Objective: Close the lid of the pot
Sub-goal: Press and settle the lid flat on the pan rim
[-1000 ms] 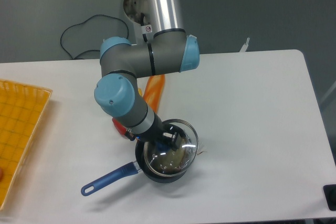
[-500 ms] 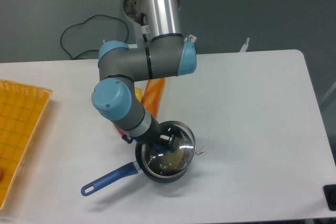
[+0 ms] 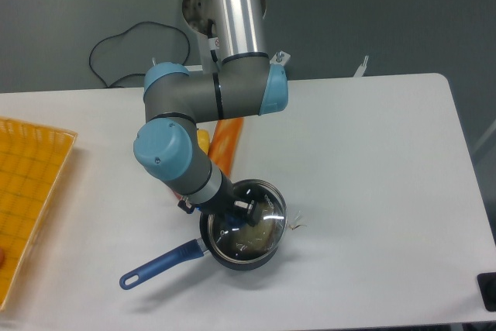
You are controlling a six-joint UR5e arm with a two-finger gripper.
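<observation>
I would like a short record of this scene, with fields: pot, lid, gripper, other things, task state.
pot: black pot with a blue handle pointing lower left, on the white table
lid: glass lid over the pot's mouth, whether fully seated cannot be told
gripper: gripper at the lid's centre knob, open or shut cannot be told
other things: yellow tray at left edge; orange object behind the arm
task state: lid on or nearly on the pot
</observation>
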